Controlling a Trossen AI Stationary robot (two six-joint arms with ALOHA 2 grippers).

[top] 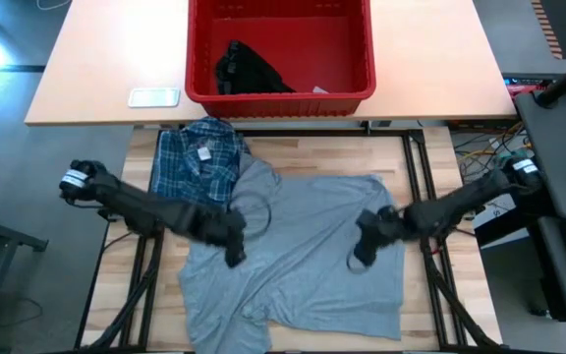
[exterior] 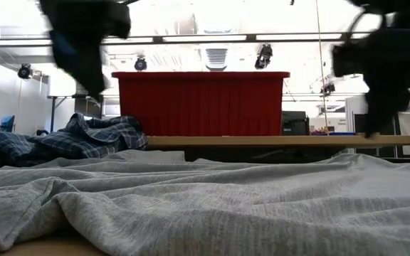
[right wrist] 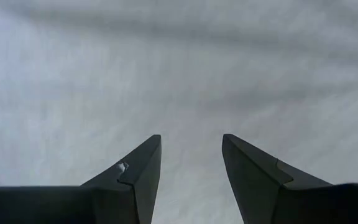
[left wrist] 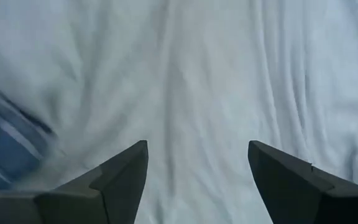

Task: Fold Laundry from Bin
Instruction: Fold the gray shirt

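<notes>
A light grey T-shirt (top: 303, 256) lies spread flat over the wooden table, with wrinkles across it (exterior: 205, 199). A blue-and-white plaid shirt (top: 199, 162) lies bunched at the table's far left, its edge on the T-shirt. The red bin (top: 263, 101) stands on the far table with a small black garment (top: 244, 71) on its floor. My left gripper (top: 234, 256) hovers open over the T-shirt's left part (left wrist: 197, 155), with nothing between its fingers. My right gripper (top: 360, 258) hovers open over the T-shirt's right part (right wrist: 191, 149). In the low view both arms stand well above the cloth.
A flat pale object (top: 153, 96) lies on the far table left of the bin. Equipment and cables (top: 499, 147) sit off the table's right edge. Bare wood (top: 155, 285) shows left of the T-shirt, near the front.
</notes>
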